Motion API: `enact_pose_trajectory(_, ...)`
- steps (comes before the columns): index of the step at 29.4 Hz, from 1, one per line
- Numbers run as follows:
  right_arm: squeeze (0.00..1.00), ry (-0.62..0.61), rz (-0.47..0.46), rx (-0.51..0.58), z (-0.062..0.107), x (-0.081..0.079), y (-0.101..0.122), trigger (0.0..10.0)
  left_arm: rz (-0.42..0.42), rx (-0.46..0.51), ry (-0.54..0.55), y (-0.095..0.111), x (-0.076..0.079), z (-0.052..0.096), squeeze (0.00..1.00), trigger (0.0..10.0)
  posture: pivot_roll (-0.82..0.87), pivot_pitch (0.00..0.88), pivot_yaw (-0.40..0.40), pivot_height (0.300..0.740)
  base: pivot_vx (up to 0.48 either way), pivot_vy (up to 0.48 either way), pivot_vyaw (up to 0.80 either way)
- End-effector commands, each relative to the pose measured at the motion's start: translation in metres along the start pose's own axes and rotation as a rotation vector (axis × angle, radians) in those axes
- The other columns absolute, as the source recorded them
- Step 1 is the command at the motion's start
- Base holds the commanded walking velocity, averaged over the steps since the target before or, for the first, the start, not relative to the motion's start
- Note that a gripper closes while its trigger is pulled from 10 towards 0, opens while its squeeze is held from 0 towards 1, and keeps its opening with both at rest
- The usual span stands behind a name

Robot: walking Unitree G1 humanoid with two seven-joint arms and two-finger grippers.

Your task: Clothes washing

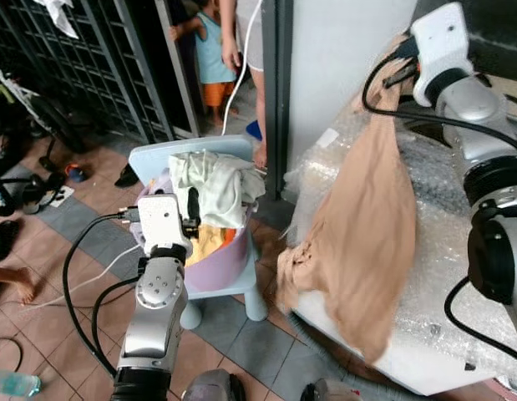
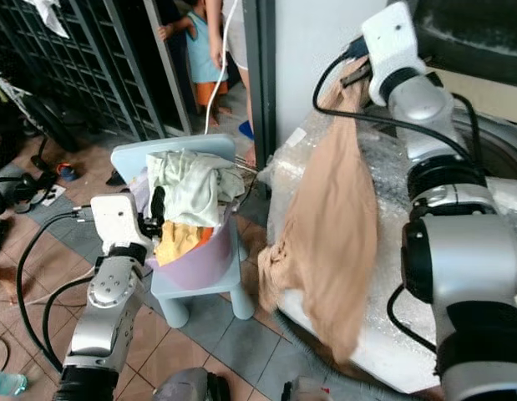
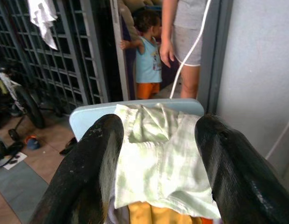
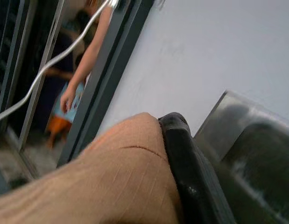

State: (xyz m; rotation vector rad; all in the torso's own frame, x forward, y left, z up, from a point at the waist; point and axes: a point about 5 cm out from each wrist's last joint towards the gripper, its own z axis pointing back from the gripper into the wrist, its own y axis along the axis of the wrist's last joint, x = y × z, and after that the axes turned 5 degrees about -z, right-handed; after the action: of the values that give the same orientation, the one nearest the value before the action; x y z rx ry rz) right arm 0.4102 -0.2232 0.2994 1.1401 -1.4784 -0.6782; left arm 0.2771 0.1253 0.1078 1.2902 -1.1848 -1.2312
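A long tan garment (image 1: 358,242) hangs from my right gripper (image 1: 398,73), which is raised high and shut on its top edge; the black finger (image 4: 191,182) presses against the fabric. The cloth drapes down the front of the bubble-wrapped washing machine (image 1: 446,276). To the left, a lavender laundry basket (image 1: 229,263) sits on a small light-blue chair (image 1: 158,159). A pale green cloth (image 3: 163,154) lies on top of it, over yellow and orange clothes (image 1: 210,241). My left gripper (image 1: 193,207) hovers open at the basket's near rim, with nothing between its fingers.
A child (image 1: 212,50) and an adult (image 1: 250,33) stand in the doorway behind the chair, beside a hanging white cable (image 1: 241,67). A metal gate (image 1: 91,58), shoes and a bicycle wheel (image 1: 41,117) fill the left. A bare foot (image 1: 16,286) and a bottle (image 1: 12,384) lie on the tiles.
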Motion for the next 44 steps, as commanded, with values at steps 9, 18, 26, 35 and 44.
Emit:
enact_pose_trajectory(9,0.0,-0.03,-0.12,0.06,0.016,-0.018,-0.013,10.0,0.006,0.03,-0.053,0.009,0.005,0.001,0.0,10.0,-0.07,0.0,0.077,0.74,0.1,0.0,0.0)
enact_pose_trajectory(18,0.0,-0.119,-0.155,0.16,0.023,-0.014,0.008,10.0,-0.009,0.046,-0.067,0.012,0.0,-0.004,0.0,10.0,-0.08,0.0,0.097,0.74,0.375,0.0,-0.44)
enact_pose_trajectory(26,0.0,-0.144,-0.116,0.171,0.025,-0.001,0.021,10.0,0.009,0.048,-0.072,0.013,0.005,-0.003,0.0,10.0,-0.08,0.0,0.097,0.74,0.285,0.0,-0.79)
enact_pose_trajectory(35,0.0,-0.169,0.003,0.117,0.01,0.02,0.038,10.0,0.01,0.036,-0.063,0.01,0.005,-0.004,0.0,10.0,-0.08,0.0,0.087,0.74,0.0,0.0,-0.79)
enact_pose_trajectory(44,0.0,-0.077,-0.022,0.004,0.01,0.001,0.009,10.0,0.012,0.027,-0.055,0.008,0.005,-0.001,0.0,10.0,-0.08,0.0,0.086,0.74,0.0,0.0,-0.67)
